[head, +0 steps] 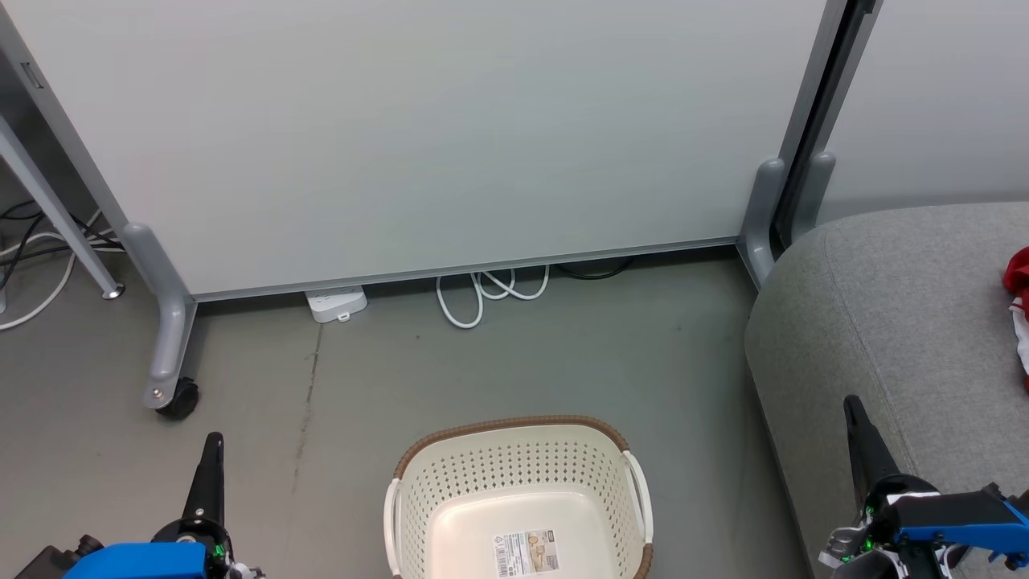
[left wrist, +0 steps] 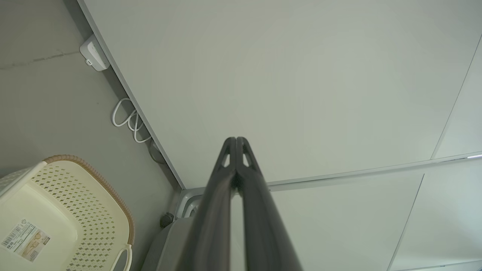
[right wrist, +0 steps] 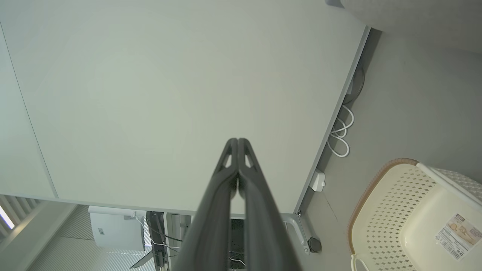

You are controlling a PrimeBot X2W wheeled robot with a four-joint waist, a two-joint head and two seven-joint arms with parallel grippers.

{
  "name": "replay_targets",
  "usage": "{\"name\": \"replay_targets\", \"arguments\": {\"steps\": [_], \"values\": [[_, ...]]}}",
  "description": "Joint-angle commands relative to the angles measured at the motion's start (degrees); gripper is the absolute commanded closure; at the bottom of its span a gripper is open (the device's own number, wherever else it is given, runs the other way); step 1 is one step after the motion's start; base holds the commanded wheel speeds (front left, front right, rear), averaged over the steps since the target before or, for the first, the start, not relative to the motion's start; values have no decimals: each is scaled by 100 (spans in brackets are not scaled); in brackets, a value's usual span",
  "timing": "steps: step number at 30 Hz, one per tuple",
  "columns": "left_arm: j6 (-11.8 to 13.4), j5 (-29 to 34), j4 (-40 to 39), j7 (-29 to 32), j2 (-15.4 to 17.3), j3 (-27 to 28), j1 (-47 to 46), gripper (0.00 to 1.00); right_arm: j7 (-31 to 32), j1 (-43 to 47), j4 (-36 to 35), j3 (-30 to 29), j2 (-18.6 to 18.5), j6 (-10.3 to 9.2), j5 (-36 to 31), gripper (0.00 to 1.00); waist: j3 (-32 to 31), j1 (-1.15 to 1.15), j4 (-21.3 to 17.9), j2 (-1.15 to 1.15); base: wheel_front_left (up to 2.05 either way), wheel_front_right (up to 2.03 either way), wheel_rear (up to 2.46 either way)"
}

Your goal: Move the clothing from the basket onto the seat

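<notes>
The bright red soft clothing [head: 1018, 277] is already over on the big grey woven-fabric sofa seat [head: 884, 322]. You only catch a sliver of it at the right edge of the head view, red with a bit of white, so you can't count the garments from here. One cream perforated plastic laundry basket [head: 514, 421] with a brown woven-look rim sits on the grey floor [head: 563, 362] near the seat's left side, not touching it. It has two white side handles, and its cream bottom shows one barcode sticker [head: 525, 552].

Your two claws sit either side of it: left gripper [head: 213, 446] low left, right gripper [head: 852, 408] in the air over the seat's left part. Both have their fingers pressed tight together with nothing in them.

Behind that there's one white partition panel [head: 418, 137] on a black caster [head: 178, 398]. One white power strip [head: 336, 303] and one looped white cable [head: 490, 291] lie at its foot.
</notes>
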Motion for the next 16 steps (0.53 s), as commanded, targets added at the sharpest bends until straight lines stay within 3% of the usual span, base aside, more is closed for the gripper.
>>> {"name": "replay_targets", "arguments": {"steps": [1, 16], "values": [[-27, -114, -42, 32, 38, 34, -105, 100, 24, -127, 9, -3, -27, 0, 142, 100, 3, 0, -5, 0, 0, 0, 0], [-31, -646, -94, 186, 40, 121, -152, 100, 81, -238, 93, -3, -30, 0, 780, 100, 35, 0, -56, 0, 0, 0, 0]]}}
